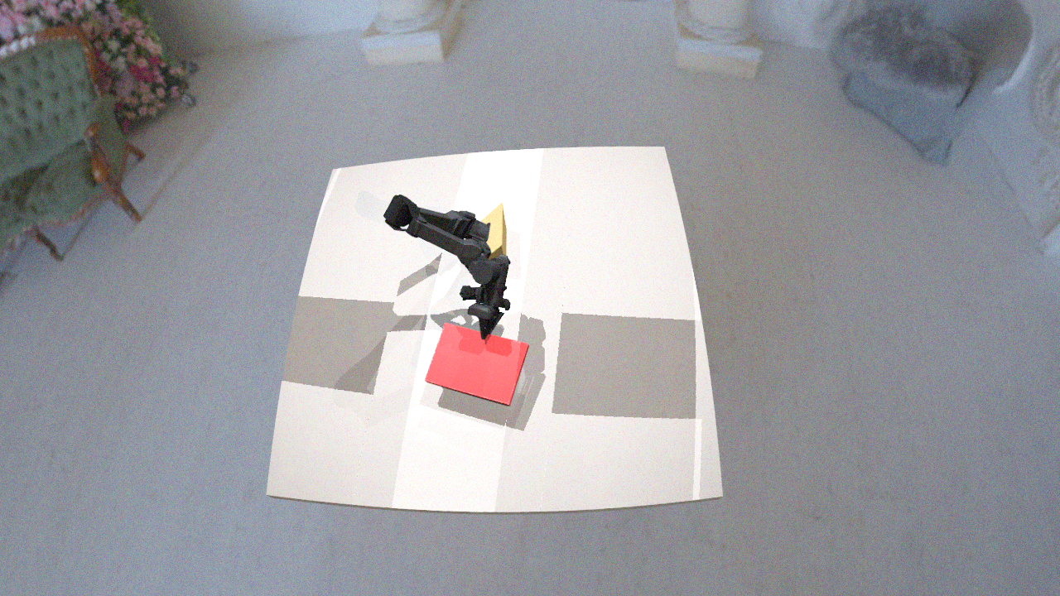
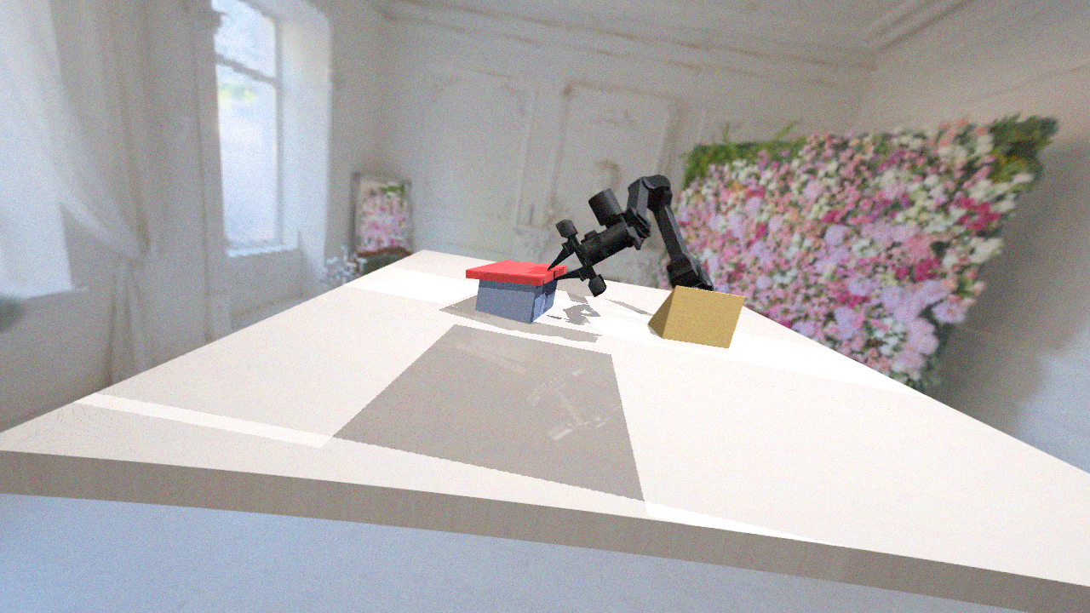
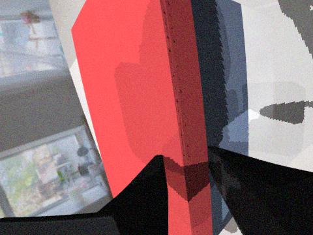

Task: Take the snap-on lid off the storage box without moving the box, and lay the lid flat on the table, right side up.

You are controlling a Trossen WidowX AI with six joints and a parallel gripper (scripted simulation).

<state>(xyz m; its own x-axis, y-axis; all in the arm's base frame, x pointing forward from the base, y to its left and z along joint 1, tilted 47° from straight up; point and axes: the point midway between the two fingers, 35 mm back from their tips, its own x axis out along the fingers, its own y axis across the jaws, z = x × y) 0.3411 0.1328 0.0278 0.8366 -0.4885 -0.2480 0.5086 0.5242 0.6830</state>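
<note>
The red lid [image 1: 474,370] [image 2: 507,270] [image 3: 104,81] lies level on top of the blue-grey storage box [image 2: 505,299] [image 3: 237,52], right side up. I see no clear gap between lid and box. The box stands on the table [image 1: 629,237] [image 2: 762,457] and is almost wholly hidden under the lid in the top view. My gripper [image 1: 485,336] [image 2: 552,273] [image 3: 184,158] is shut on the lid's rim at the side facing the arm. One finger rests on the lid's top face and the other is under its edge, beside the box wall.
A yellow wedge-shaped block [image 1: 498,231] [image 2: 701,320] stands on the table close beside the arm's base, on the arm's side of the box. Large shadow patches and bright bands cross the table top.
</note>
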